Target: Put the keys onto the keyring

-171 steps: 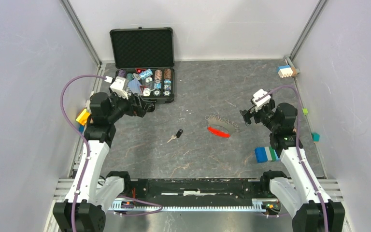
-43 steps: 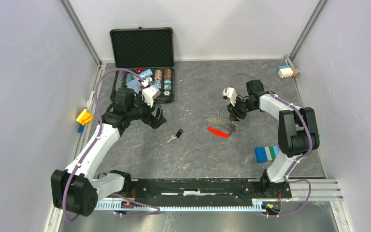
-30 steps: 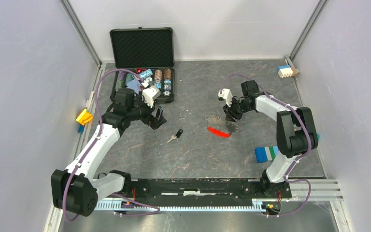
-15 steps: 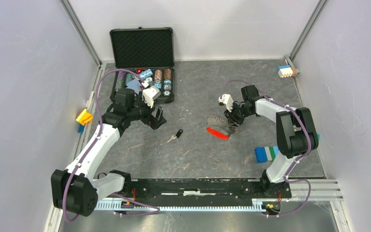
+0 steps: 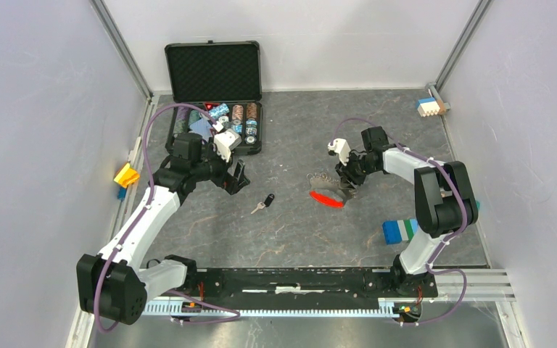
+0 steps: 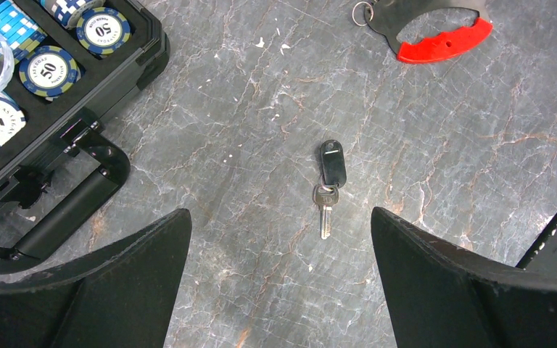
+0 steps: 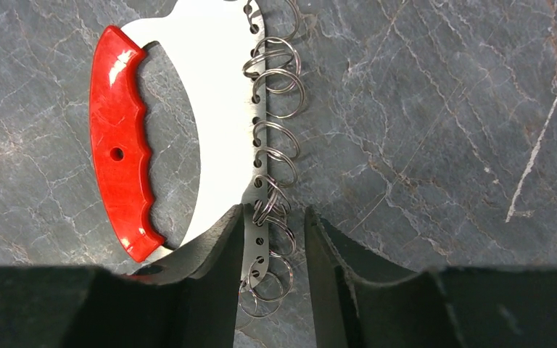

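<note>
The keys (image 5: 265,204) lie flat on the grey floor as a black fob with one small silver key (image 6: 325,210). My left gripper (image 6: 279,215) hangs open above and just short of them, nothing between its fingers (image 5: 238,180). The keyring (image 7: 120,174) has a red grip on a pale crescent plate, with several split rings (image 7: 275,138) along a row of holes. It lies right of centre (image 5: 328,199). My right gripper (image 7: 272,214) is down on it, jaws narrow and astride the ring strip. The left finger touches the plate; a gap shows at the right one (image 5: 348,185).
A black case (image 5: 214,72) with poker chips stands open at the back left, its handle near my left gripper (image 6: 65,217). A blue-green block (image 5: 400,230) lies front right, a yellow block (image 5: 125,175) by the left wall, and a white-blue block (image 5: 428,106) in the back right corner.
My right gripper has come well down and settled over the end of the ring strip, its jaws narrowing and then widening slightly. The left arm has moved down and across; the keys have not moved.
</note>
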You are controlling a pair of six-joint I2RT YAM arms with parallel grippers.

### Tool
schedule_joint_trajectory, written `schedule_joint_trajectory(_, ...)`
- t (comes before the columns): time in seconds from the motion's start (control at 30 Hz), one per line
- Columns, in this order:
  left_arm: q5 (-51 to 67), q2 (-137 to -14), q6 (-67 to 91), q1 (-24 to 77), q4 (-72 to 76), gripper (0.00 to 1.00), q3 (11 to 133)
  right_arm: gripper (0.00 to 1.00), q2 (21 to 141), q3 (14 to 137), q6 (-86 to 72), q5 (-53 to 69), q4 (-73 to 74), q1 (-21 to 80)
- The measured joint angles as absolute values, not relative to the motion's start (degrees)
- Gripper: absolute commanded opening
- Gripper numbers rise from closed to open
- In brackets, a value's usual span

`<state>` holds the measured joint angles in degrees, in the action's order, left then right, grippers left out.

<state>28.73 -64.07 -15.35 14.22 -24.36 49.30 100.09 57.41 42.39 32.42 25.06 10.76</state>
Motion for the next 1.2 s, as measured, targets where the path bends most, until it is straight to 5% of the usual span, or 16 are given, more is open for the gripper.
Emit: schedule_joint_trajectory(1.2,29.1,-64.1,-15.4,14.2,-24.3,1.0,49.3,0.31,97.8,56.1,38.7,31.6,22.7,12.7)
